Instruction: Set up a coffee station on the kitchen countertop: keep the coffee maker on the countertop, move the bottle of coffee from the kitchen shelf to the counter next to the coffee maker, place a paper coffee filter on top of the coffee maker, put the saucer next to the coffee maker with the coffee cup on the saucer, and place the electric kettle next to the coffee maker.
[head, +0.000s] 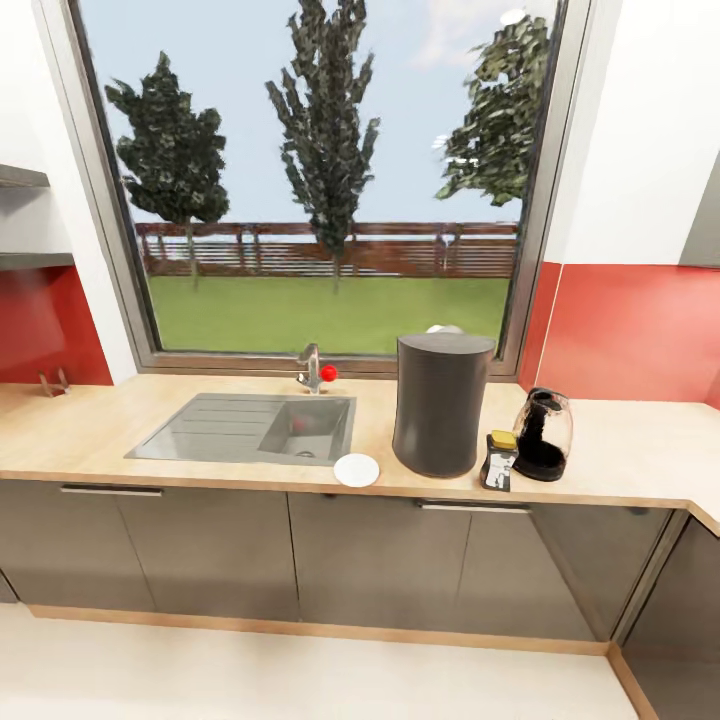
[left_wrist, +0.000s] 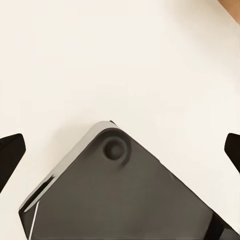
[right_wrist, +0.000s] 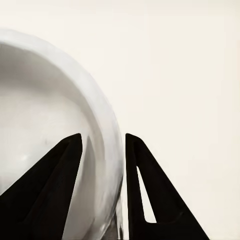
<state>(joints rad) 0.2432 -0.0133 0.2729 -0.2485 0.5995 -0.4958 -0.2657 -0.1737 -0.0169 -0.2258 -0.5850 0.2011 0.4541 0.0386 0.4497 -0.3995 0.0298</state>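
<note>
Status from the head view: coffee maker (head: 442, 404) stood on the kitchen countertop (head: 620, 450), as required. Bottle of coffee (head: 499, 460) was already on the counter, just beside the maker at its 4 o'clock, near the front edge. Electric kettle (head: 544, 434) sat at the maker's 3 o'clock, just right of the bottle and close to touching it. Saucer (head: 356, 469) lay flat at the maker's 8 o'clock, near the counter's front edge, with nothing on it.

A small white shape (head: 444, 329) poked up behind the maker's top rim at 12 o'clock. Could have been the paper filter, but it was too small to tell.

My read: maker, bottle, kettle and saucer done. The cup was the main item left, plus the filter if that white bit wasn't it.

Right gripper (right_wrist: 102, 142): its two dark fingers straddled the thin rim of a white curved vessel (right_wrist: 45, 125), one finger inside the wall, one outside, pinched on it. I judged this to be the coffee cup, carried over a pale plain background. Interior looked empty.

Left gripper (left_wrist: 120, 150): fingertips were wide apart at the frame edges, jaws open, holding nothing. Below it was a dark flat panel with a rounded corner and a round stud (left_wrist: 114, 150); probably part of the robot, not certain.

Containers: the sink (head: 305, 428), at 9 o'clock from the maker, had a small reddish spot in the basin; I couldn't tell what it was. Kettle contents weren't readable through the glass.
</note>
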